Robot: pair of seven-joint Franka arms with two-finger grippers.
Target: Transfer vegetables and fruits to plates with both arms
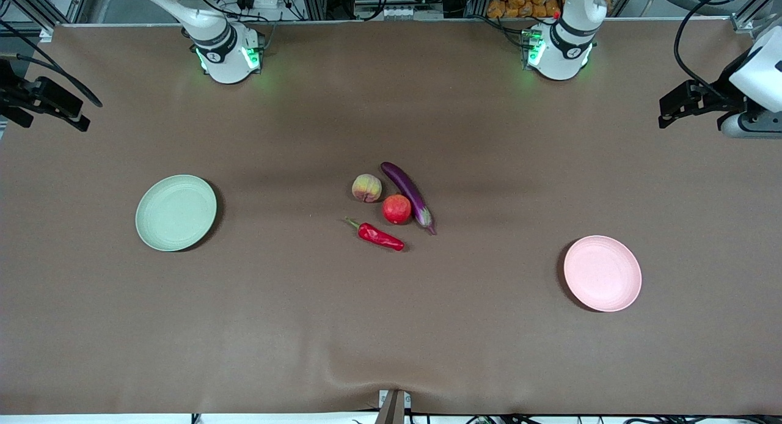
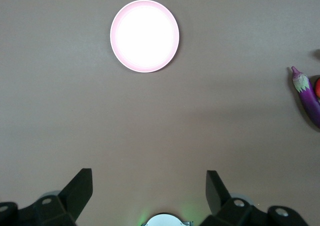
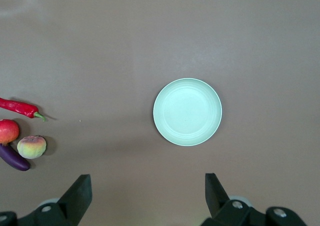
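Left hand (image 2: 149,188) and right hand (image 3: 147,191): both spread, empty, raised at the surface's (image 1: 391,326) ends. Eggplant (image 1: 408,193), chili (image 1: 379,234), peach (image 1: 366,187), red fruit (image 1: 396,208): clustered mid-surface, glossy, likely light, slippery; grip across middles. Green plate (image 1: 176,212), pink plate (image 1: 602,273): matte, shallow, bare

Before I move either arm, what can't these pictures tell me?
- Left wrist view: the long glossy purple eggplant is cut off by the frame edge; only a sliver of the round red fruit shows beside it.
- Left wrist view: the pale pink round plate is glared white, so its surface is unreadable.
- Right wrist view: the shiny red chili pepper and the eggplant run off the edge.
- Front view: the left pincer and right pincer sit at the frame's edges, partly cut off.
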